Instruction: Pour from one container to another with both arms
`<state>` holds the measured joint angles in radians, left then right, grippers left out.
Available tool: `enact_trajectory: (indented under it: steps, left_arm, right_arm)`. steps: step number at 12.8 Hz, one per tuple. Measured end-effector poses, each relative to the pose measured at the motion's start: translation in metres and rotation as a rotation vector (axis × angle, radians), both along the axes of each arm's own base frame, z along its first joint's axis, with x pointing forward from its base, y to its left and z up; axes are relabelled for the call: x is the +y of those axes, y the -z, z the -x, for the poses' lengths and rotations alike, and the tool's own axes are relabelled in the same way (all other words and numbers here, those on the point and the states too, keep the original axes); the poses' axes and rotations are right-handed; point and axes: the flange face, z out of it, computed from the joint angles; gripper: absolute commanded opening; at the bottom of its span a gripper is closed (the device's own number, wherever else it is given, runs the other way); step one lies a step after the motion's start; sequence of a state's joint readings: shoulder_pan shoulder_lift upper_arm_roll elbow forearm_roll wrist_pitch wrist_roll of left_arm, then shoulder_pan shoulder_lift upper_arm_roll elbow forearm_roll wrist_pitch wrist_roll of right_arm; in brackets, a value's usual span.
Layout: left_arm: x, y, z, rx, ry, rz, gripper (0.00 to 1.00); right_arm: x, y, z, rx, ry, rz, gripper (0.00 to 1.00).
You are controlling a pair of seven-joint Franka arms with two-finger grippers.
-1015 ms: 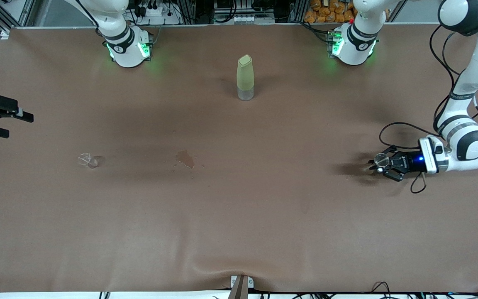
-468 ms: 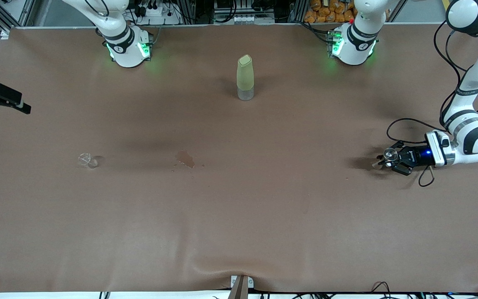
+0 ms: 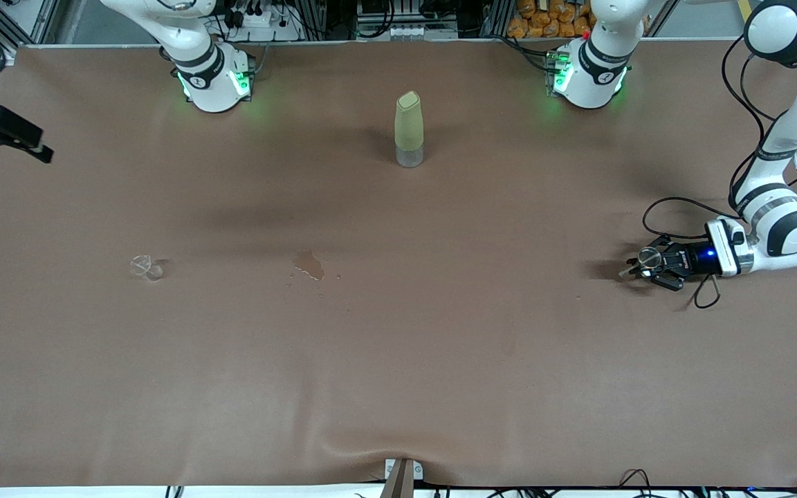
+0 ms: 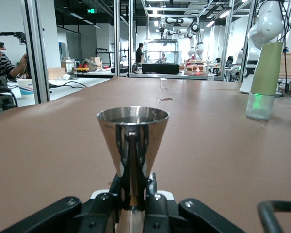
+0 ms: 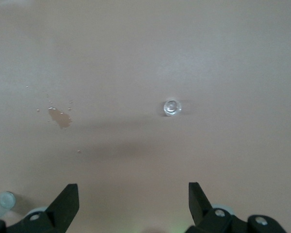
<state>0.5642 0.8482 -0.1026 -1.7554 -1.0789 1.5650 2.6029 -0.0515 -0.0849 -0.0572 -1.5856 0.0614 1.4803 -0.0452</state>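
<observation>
Left gripper (image 3: 637, 266), low over the table's (image 3: 398, 360) left-arm end, is clamped on the upright jigger (image 4: 132, 145). Right gripper (image 3: 11, 142) hangs spread and empty, high above the cup (image 3: 144, 266), which stands on the table beside a spill (image 3: 308, 264). Judged: nothing poured yet; next, the right gripper must descend and grasp the cup.

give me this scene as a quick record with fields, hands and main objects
left hand: shut on the jigger, low at the left arm's end of the table
right hand: open, holding nothing, raised at the right arm's end of the table
clear cup: on the table toward the right arm's end, not held
green bottle: upright, mid-table near the bases
spill: small wet patch between the cup and the jigger
</observation>
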Motion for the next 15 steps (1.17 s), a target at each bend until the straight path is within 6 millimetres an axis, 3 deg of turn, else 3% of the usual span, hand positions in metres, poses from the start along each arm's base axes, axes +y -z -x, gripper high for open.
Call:
enact_trajectory:
  steps: [3, 10, 11, 13, 15]
  left_arm:
    - [0.005, 0.004, 0.002, 0.007, -0.011, -0.01, 0.0]
    - [0.005, 0.009, 0.004, 0.014, -0.015, -0.012, 0.08]
    - [0.005, 0.01, 0.004, 0.015, -0.015, -0.012, 0.17]
    - [0.005, 0.011, 0.004, 0.016, -0.015, -0.011, 0.21]
    - [0.005, 0.013, 0.005, 0.02, -0.016, -0.009, 0.33]
  right_arm:
    - [-0.019, 0.006, -0.002, -0.012, 0.001, 0.001, 1.0]
    - [-0.009, 0.022, -0.01, -0.037, -0.03, 0.011, 1.0]
    - [-0.009, 0.021, -0.011, -0.04, -0.029, 0.012, 1.0]
    - [-0.01, 0.016, -0.011, -0.047, -0.029, 0.013, 1.0]
    - [-0.009, 0.013, -0.008, -0.018, -0.031, 0.01, 1.0]
